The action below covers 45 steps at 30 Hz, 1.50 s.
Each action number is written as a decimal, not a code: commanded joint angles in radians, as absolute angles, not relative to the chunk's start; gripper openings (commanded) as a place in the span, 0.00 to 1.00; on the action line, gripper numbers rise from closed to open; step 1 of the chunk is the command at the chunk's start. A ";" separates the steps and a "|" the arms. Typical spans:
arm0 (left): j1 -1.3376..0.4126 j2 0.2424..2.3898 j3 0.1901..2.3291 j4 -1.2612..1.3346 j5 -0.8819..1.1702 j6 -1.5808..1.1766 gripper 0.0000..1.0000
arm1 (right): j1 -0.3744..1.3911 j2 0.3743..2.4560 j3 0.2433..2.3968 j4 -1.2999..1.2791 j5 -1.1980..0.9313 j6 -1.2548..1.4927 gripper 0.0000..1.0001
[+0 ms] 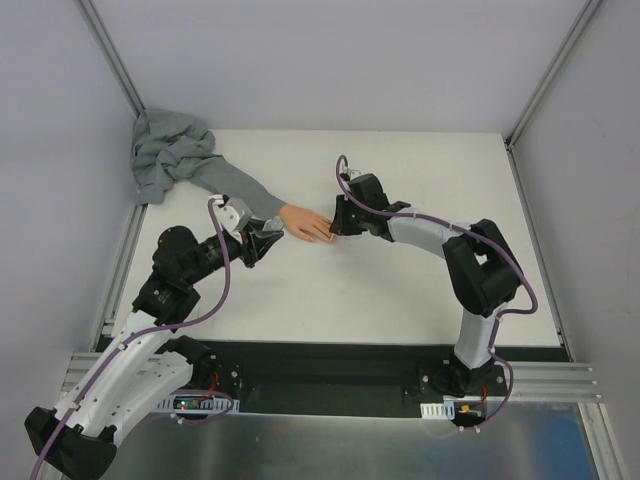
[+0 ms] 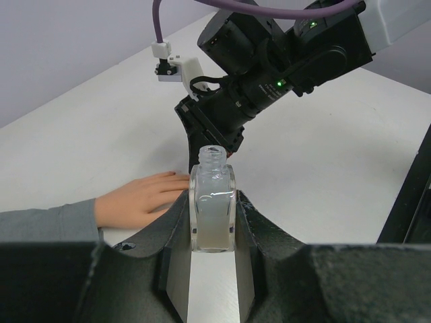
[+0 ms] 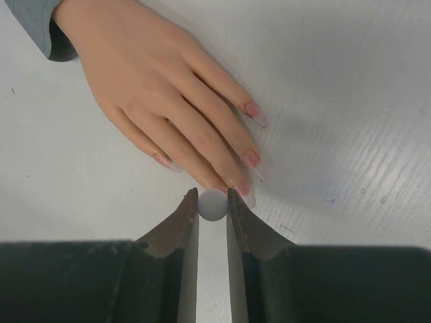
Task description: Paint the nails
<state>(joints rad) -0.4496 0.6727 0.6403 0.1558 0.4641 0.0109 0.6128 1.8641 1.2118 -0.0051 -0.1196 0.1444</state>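
Two grippers divide the work: left gripper (image 1: 262, 240) clamps the uncapped bottle (image 2: 213, 215) upright beside the fake hand (image 3: 155, 87) — steady, within reach. Right gripper (image 1: 343, 225) pinches a grey cap (image 3: 213, 205), presumably the brush's, over the nails (image 3: 251, 159) — mid-bench, sleeve (image 1: 225, 183) trailing toward the far-left corner.

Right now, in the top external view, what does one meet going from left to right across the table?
Bunched grey sleeve → left fingers, holding the bottle → fake hand → right fingers, holding a small grey cap.
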 commanded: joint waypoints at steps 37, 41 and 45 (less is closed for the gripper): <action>-0.436 0.660 0.647 0.229 0.499 0.003 0.00 | 0.601 1.917 1.279 -0.028 -0.101 0.137 0.01; -0.436 0.660 0.647 0.229 0.500 0.002 0.00 | 0.600 1.922 1.285 -0.028 -0.113 0.137 0.01; -0.436 0.661 0.646 0.230 0.500 0.003 0.00 | 0.601 1.919 1.287 -0.026 -0.123 0.137 0.01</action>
